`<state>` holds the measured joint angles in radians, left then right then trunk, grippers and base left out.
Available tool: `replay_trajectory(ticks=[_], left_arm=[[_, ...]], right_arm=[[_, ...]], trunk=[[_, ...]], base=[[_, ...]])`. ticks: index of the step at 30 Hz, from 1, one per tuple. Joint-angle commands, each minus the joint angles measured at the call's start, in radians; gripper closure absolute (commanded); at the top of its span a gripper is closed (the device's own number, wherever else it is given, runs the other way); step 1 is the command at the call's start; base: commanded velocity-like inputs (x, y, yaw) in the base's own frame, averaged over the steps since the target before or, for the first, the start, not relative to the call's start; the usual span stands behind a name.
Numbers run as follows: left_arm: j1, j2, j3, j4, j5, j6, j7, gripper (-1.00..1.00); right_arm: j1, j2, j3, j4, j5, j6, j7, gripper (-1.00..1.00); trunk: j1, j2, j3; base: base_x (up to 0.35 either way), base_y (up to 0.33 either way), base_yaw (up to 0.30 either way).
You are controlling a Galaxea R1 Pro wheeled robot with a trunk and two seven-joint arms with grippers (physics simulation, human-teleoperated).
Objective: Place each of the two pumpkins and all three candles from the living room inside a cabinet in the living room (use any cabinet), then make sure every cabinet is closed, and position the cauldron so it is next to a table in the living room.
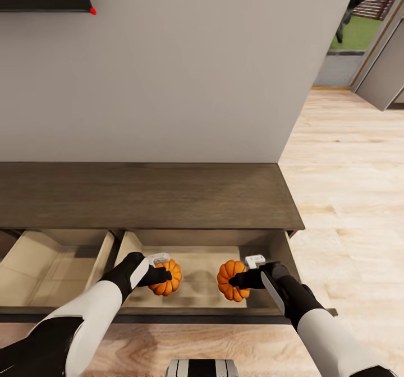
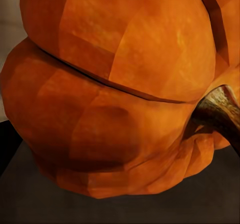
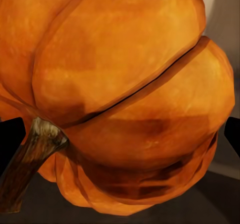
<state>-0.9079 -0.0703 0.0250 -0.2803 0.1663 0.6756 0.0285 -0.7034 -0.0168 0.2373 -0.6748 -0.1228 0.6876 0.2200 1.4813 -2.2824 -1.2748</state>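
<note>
Hanging over the open beige drawer [image 1: 196, 265] of the dark-brown cabinet [image 1: 146, 194], two ribbed orange pumpkins show dark woody stems: the left end effector [image 1: 160, 273] is clamped on the left pumpkin [image 1: 167, 277], the right end effector [image 1: 242, 276] on the right pumpkin [image 1: 231, 280].

Head view down over cabinet [image 1: 146, 197] — wrist views close on pumpkins [image 2: 115, 94]
</note>
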Motion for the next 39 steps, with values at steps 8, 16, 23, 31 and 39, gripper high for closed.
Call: replay_trajectory(ticks=[8, 16, 23, 31, 39], left_arm=[[0.0, 0.0, 0.001, -0.002, 0.001, 0.004, 0.007, 1.0], [0.0, 0.0, 0.001, -0.002, 0.001, 0.005, 0.007, 1.0], [0.0, 0.0, 0.002, -0.002, 0.001, 0.005, 0.006, 1.0], [0.0, 0.0, 0.002, -0.002, 0.001, 0.005, 0.005, 1.0], [0.0, -0.001, 0.001, -0.002, 0.001, 0.005, 0.005, 1.0]], right_arm=[[-0.001, -0.001, 0.005, -0.002, -0.012, 0.004, -0.005, 1.0], [-0.001, -0.001, 0.006, -0.002, -0.012, 0.004, -0.005, 1.0], [-0.001, -0.001, 0.007, -0.002, -0.012, 0.004, -0.005, 1.0], [-0.001, -0.001, 0.005, -0.002, -0.012, 0.004, -0.005, 1.0], [-0.001, -0.002, 0.005, -0.002, -0.012, 0.004, -0.005, 1.0]], trunk=[[0.019, -0.036, -0.017], [0.019, -0.036, -0.018], [0.019, -0.036, -0.02], [0.019, -0.036, -0.021], [0.027, -0.05, -0.027]], base=[[0.0, 0.0, 0.0], [0.0, 0.0, 0.0], [0.113, 0.0, 0.0], [0.023, 0.0, 0.0], [0.0, 0.0, 0.0]])
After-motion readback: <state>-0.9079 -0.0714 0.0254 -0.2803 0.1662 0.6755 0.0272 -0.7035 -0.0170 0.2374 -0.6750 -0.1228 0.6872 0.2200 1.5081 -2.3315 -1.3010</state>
